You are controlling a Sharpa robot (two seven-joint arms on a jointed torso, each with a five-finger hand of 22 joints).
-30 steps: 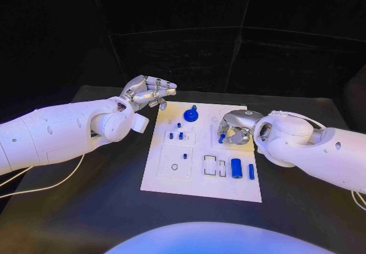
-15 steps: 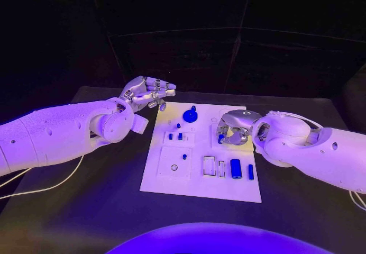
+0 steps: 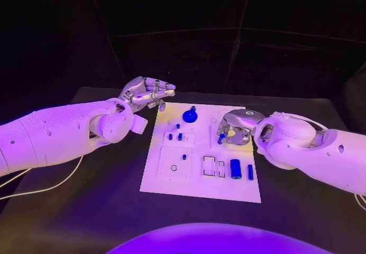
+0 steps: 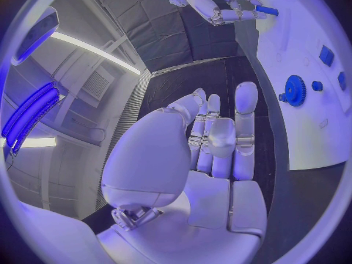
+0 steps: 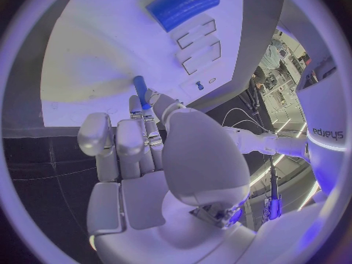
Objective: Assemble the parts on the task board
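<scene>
R hand [image 3: 235, 128] pinches slim blue rod [image 3: 221, 138] over flat white board [image 3: 200, 188]

The right hand [image 5: 146, 158] rises from the wrist with its fingers [image 5: 99, 135] curled together, and a thin blue pin [image 5: 140, 91] sticks out from between the fingertips, pinched there and pointing toward the white board [image 5: 110, 58]. The pin's far end lies over the board's bare surface. Farther along the board a thick blue cylinder [image 5: 183, 3] lies on its side near the edge. Just beside it are two rectangular recesses [image 5: 199, 44], one after the other, and past them a small blue peg [image 5: 198, 86] stands in the board. Dark tabletop [image 5: 44, 152] borders the board.
</scene>
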